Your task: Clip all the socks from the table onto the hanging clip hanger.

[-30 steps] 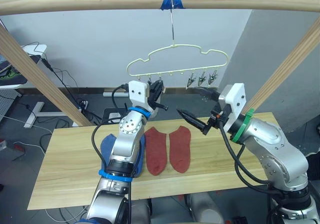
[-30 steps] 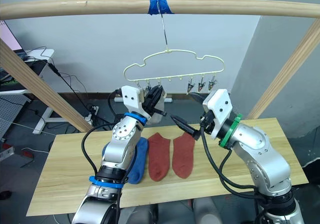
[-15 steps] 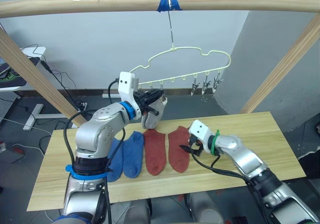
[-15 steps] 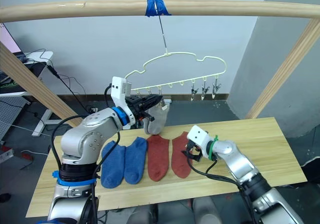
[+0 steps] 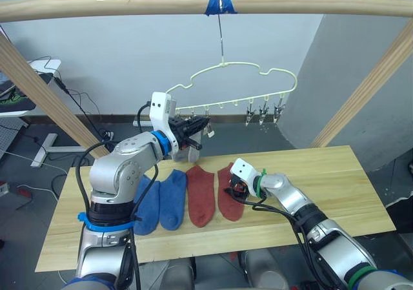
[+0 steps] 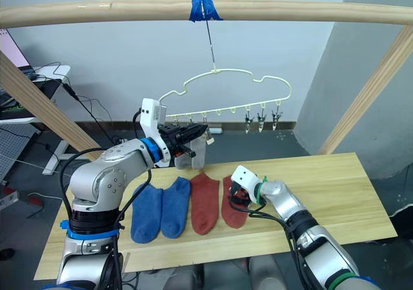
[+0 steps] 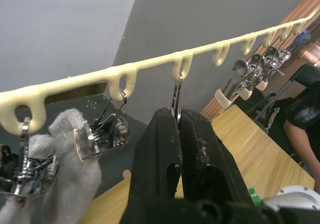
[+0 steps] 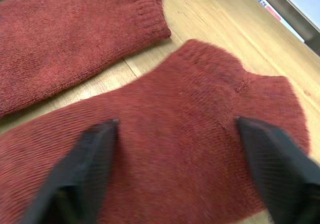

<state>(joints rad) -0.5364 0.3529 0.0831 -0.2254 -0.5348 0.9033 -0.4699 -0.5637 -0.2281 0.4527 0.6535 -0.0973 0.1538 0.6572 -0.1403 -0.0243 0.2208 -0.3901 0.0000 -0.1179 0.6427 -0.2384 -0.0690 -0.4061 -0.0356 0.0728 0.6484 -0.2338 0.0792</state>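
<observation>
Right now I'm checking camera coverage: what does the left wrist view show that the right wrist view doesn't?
Left wrist view alone: the cream-yellow wire clip hanger, its small metal clips, a light grey knit sock clipped there, and the left gripper shut on a clip. Right wrist view alone: two red knit ankle socks, with the open right gripper over one. Both show the light-wood plank table.

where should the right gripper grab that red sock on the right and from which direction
Pinch the cuff end of the right red sock at a slant from the right. It lies flat on the table, so a slanted pinch with the fingertips down at the table can gather fabric. The open right gripper already straddles it near the cuff, clear of the other red sock.
</observation>
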